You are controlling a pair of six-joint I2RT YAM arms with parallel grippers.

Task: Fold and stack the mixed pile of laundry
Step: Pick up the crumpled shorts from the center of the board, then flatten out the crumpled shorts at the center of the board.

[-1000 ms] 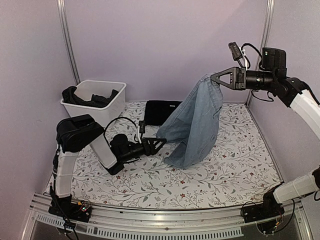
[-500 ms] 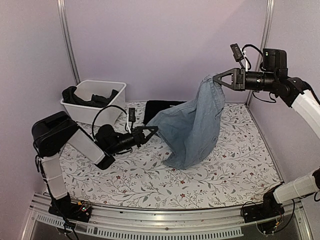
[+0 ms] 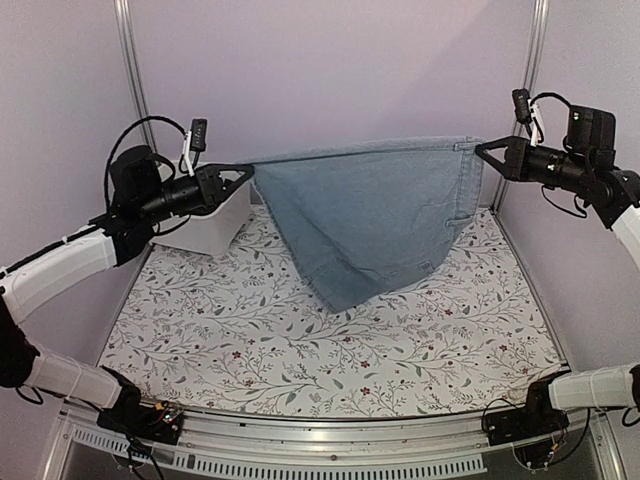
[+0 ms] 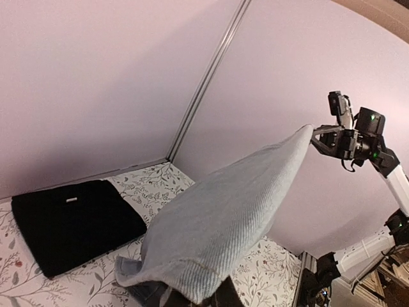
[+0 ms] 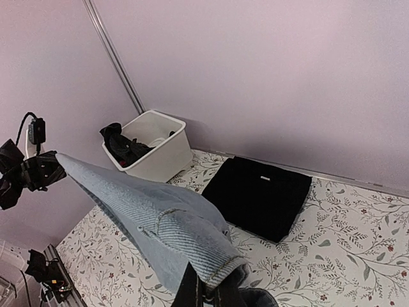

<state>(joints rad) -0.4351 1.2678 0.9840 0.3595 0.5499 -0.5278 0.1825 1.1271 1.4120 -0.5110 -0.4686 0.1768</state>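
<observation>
And here are the light blue denim jeans (image 3: 370, 215), up in the air and spread wide between the 2 arms! The left gripper (image 3: 240, 172) has its fingers clamped tight on 1 end of the top edge. Over on the far side the right gripper (image 3: 485, 150) is pinched just as hard on the other end. That top edge runs taut and nearly level from one to the other. Below it the denim drops in a big slanting triangle, its lowest fold hanging down over the floral table cover (image 3: 300, 350) (whether it actually brushes the surface, I cannot tell from above). A back pocket shows on the right half of the cloth.

Behind the jeans, a folded black garment (image 5: 262, 195) lies flat on the table close to the back wall, well apart from the denim. In the back left corner sits the white plastic bin (image 5: 156, 157), with dark clothes (image 5: 123, 146) heaped inside and draped over its left rim. From the top camera the bin is mostly hidden behind the left gripper.
</observation>
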